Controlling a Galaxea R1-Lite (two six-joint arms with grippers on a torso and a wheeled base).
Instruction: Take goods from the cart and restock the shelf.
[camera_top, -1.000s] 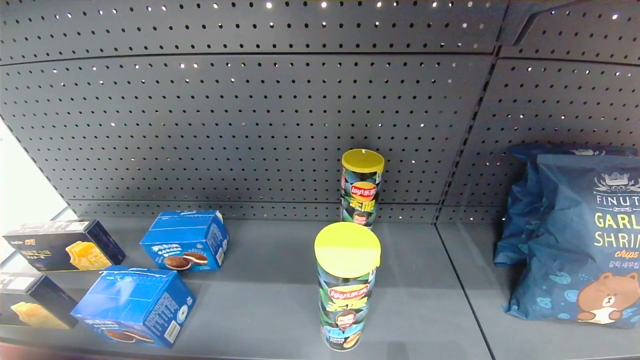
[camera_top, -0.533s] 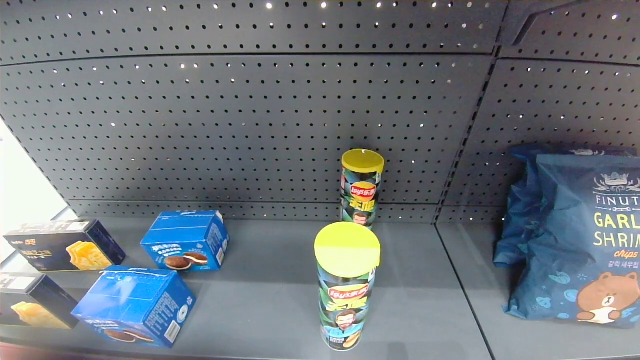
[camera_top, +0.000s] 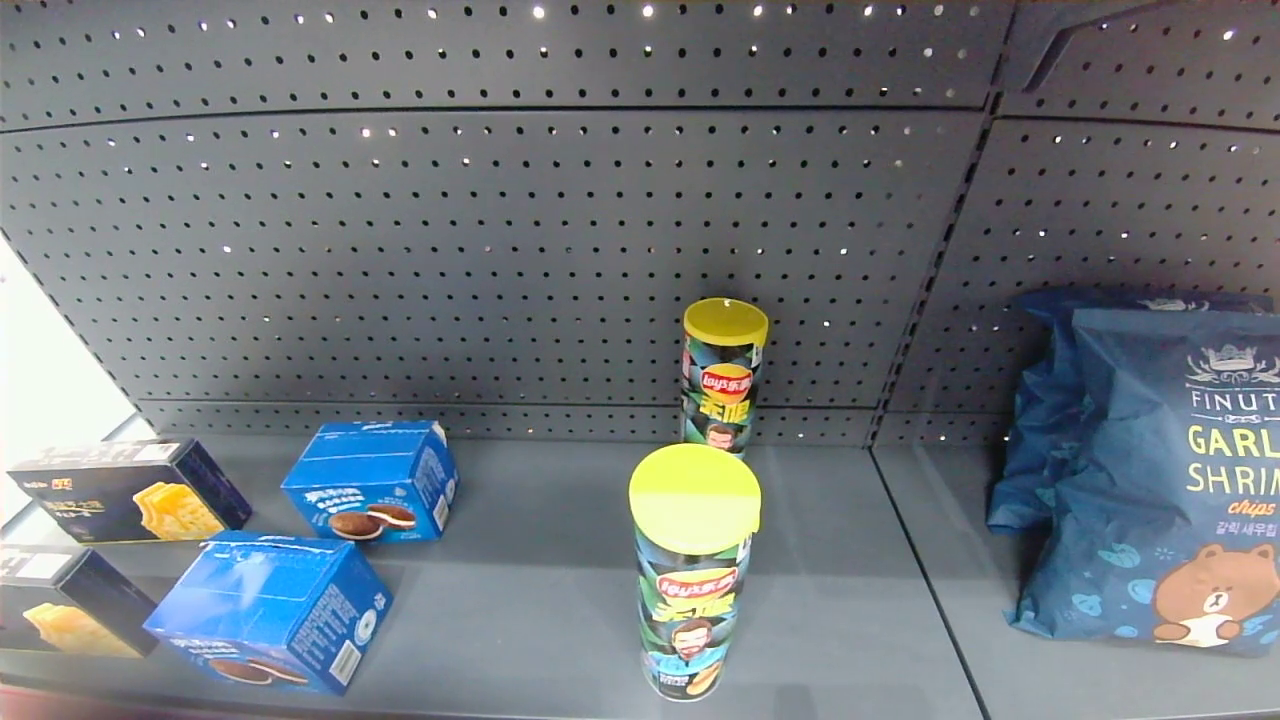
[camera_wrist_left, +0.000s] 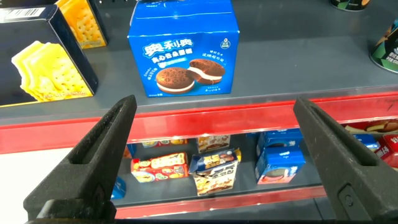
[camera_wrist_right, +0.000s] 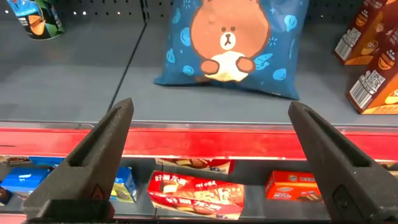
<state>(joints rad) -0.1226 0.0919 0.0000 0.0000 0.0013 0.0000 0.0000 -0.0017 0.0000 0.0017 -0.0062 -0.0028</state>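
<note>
On the grey shelf (camera_top: 520, 610) stand two chip cans with yellow lids, one at the front (camera_top: 693, 570) and one at the back (camera_top: 723, 375). Two blue cookie boxes (camera_top: 272, 610) (camera_top: 372, 480) and two dark cracker boxes (camera_top: 130, 490) lie at the left. Dark blue shrimp chip bags (camera_top: 1150, 470) lean at the right. My left gripper (camera_wrist_left: 214, 162) is open and empty, in front of the red shelf edge (camera_wrist_left: 205, 115), facing a blue cookie box (camera_wrist_left: 183, 50). My right gripper (camera_wrist_right: 214, 162) is open and empty, facing the bear-printed chip bag (camera_wrist_right: 230, 46).
A perforated back panel (camera_top: 500, 250) closes the shelf behind. Below the red shelf edge (camera_wrist_right: 205, 140), a lower shelf holds several snack packs (camera_wrist_left: 214, 168) (camera_wrist_right: 196, 190). Brown boxes (camera_wrist_right: 373, 56) stand at the far side of the chip bag. Free room lies between the cans and the cookie boxes.
</note>
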